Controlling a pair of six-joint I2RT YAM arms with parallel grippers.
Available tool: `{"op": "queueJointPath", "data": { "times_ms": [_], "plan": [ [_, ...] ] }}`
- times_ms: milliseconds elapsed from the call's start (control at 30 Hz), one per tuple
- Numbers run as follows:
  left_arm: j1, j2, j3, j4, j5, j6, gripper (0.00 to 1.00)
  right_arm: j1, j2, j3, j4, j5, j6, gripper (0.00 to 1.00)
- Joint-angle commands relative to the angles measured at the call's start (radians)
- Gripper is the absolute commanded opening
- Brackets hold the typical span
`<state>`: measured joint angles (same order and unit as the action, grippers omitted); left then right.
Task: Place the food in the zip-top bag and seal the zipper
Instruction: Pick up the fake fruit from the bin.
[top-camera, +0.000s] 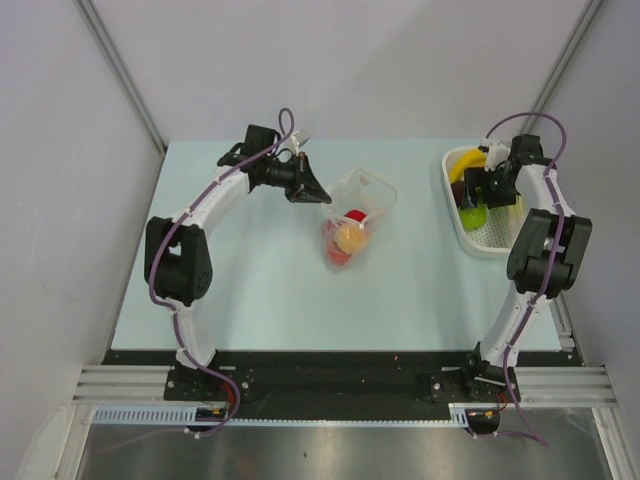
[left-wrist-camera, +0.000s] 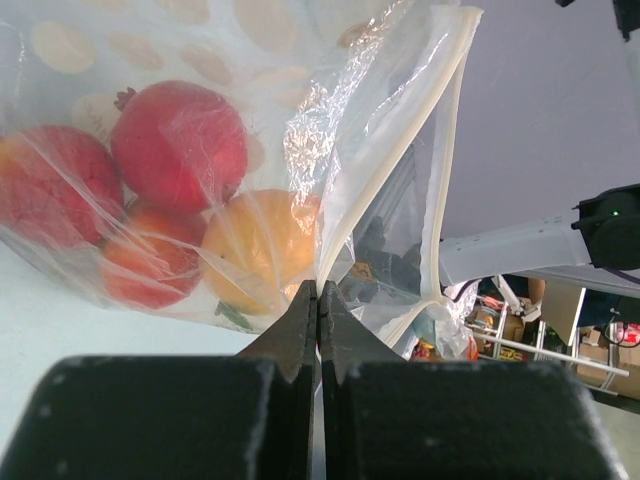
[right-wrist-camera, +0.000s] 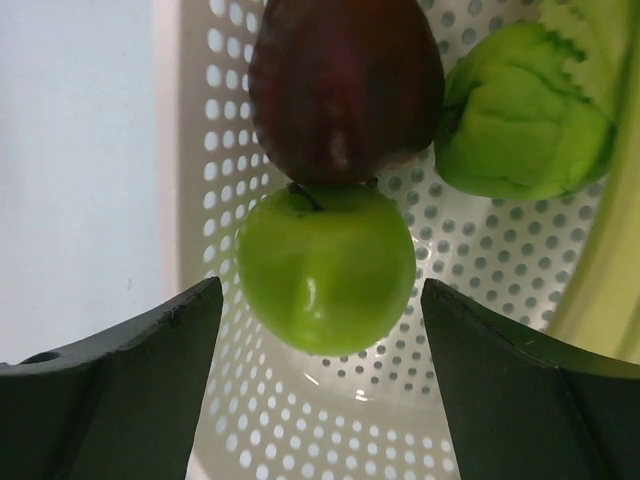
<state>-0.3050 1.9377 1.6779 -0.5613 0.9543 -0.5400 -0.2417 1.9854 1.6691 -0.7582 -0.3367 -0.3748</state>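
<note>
The zip-top bag lies on the pale table well to the left of the white perforated basket, its mouth lifted and gaping open on the far side, its bottom resting on the tabletop. Inside it sit several pieces of the food: a red fruit with a small crown, an orange one below it, and more red ones crowded against the left of the bag, all seen through the crinkled dotted film. The left gripper is on the side of the bag away from the basket, its jaws pressed together on the bag's rim; in the left wrist view the whitish zipper runs down the open edge and into the pinch between the closed fingers. The right gripper hangs over the basket with its jaws spread wide. In the right wrist view a green apple lies on the basket floor between the two fingertips, with a gap showing on either side. A dark red fruit touches the apple's stem end, and a pale green ridged fruit lies beside that in the same basket.
</note>
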Motion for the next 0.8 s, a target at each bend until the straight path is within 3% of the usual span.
{"op": "queueJointPath", "data": {
  "times_ms": [0,200,400,500,633,767],
  "plan": [
    [0.015,-0.006,0.043,-0.006,0.018,0.025,0.0,0.015,0.035,-0.029,0.072,0.059,-0.013,0.86],
    [0.02,-0.003,0.043,-0.008,0.017,0.032,0.0,0.016,0.069,-0.081,0.105,0.071,-0.019,0.89],
    [0.02,0.001,0.059,-0.015,0.015,0.032,0.0,-0.005,-0.008,-0.055,0.045,0.053,-0.024,0.65],
    [0.018,-0.008,0.059,-0.014,0.011,0.034,0.0,-0.024,-0.104,-0.011,-0.01,0.027,-0.042,0.61],
    [0.007,-0.019,0.054,-0.011,0.005,0.037,0.0,-0.025,-0.241,0.023,-0.04,-0.149,-0.02,0.55],
    [-0.012,-0.019,0.052,-0.023,0.003,0.049,0.0,0.089,-0.339,0.027,0.038,-0.323,0.069,0.52]
  ]
}}
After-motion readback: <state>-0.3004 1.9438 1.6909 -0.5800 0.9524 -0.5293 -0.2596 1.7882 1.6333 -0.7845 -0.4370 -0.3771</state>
